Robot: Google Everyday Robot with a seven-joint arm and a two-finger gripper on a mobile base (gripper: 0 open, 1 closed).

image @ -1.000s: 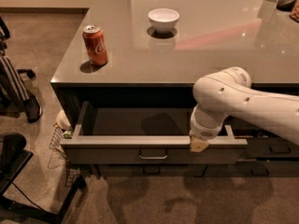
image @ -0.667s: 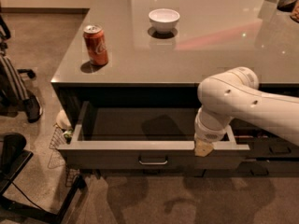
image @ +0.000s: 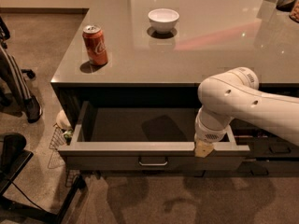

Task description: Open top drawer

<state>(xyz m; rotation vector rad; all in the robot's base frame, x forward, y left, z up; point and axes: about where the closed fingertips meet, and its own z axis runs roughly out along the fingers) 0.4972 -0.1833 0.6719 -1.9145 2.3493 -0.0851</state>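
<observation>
The top drawer [image: 107, 149] stands pulled out from under the grey counter, showing its dark grey inside with nothing in it. Its small metal bar handle [image: 153, 162] sits at the centre of the dark front. My gripper [image: 203, 149] hangs from the white arm [image: 243, 99] on the right and rests at the top rim of the drawer front, well right of the handle.
On the counter [image: 210, 45] stand a red soda can [image: 95, 45] near the left edge and a white bowl [image: 163, 20] further back. A wire basket [image: 58, 141] sits on the floor left of the drawer. Black chair parts [image: 18, 106] stand at the far left.
The drawer has slid a little further out toward the camera. My gripper has moved with its front rim, slightly right and down.
</observation>
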